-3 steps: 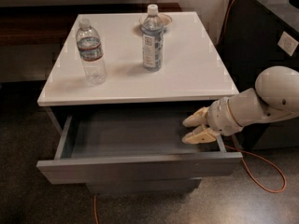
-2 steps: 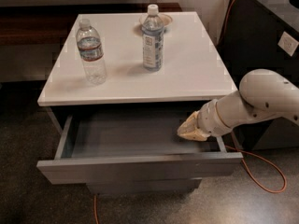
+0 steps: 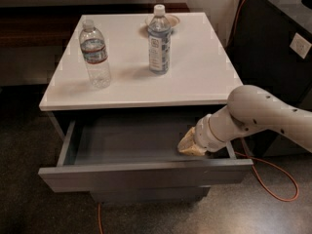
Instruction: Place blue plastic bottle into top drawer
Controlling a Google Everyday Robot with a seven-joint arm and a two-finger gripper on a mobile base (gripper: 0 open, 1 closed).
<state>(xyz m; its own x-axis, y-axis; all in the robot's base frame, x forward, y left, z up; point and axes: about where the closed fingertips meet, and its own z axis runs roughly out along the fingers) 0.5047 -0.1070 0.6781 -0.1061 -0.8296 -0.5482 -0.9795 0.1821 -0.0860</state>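
The blue plastic bottle (image 3: 159, 40) stands upright on the white cabinet top (image 3: 204, 77), at the back middle, with a white cap and a tall blue-and-white label. The top drawer (image 3: 146, 175) is pulled open below it, and its grey inside shows nothing but my gripper. My gripper (image 3: 189, 144) is low inside the drawer's right end, just behind the drawer front. It is far from the bottle and holds nothing that I can see. My white arm reaches in from the right.
A clear bottle (image 3: 95, 55) with a narrow red-and-blue band stands on the top at the left. A shallow dish (image 3: 171, 20) lies behind the blue bottle. A black cabinet (image 3: 273, 52) stands close on the right. An orange cable (image 3: 280, 182) lies on the floor.
My gripper has moved left and down, towards the drawer front, inside the open drawer. The bottles and the drawer have not moved.
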